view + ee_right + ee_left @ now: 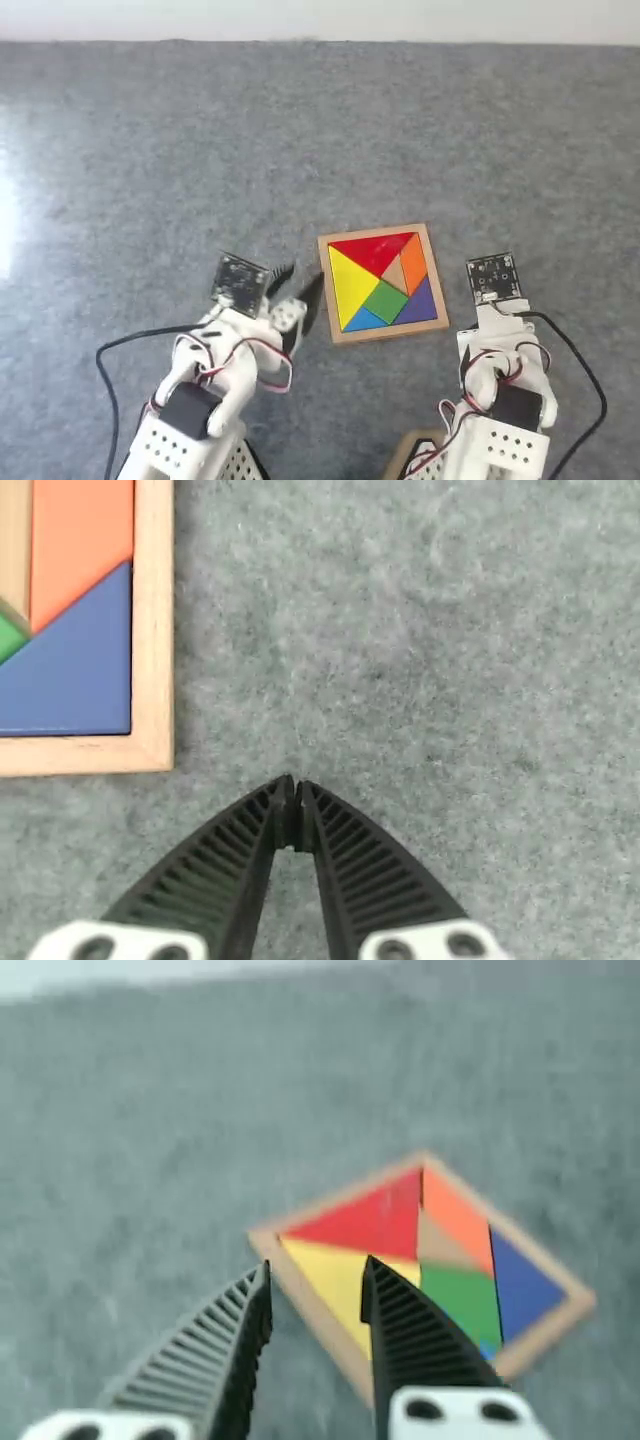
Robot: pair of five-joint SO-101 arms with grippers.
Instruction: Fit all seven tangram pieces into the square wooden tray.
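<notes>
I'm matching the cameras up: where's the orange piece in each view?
High view: orange piece at upper right inside the tray rim.
Left wrist view: between the red piece and the blue piece, beyond the left gripper.
Right wrist view: against the tray rim, touching the blue piece.
Shared landmark: the blue piece beside it.

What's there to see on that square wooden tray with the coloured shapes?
The square wooden tray lies flat on the grey felt-like tabletop, between the arms. Its pale rim frames pieces packed edge to edge: red, yellow, orange, tan, green, blue and purple. The left gripper hangs open beside its edge; nothing seems to touch it.
</notes>
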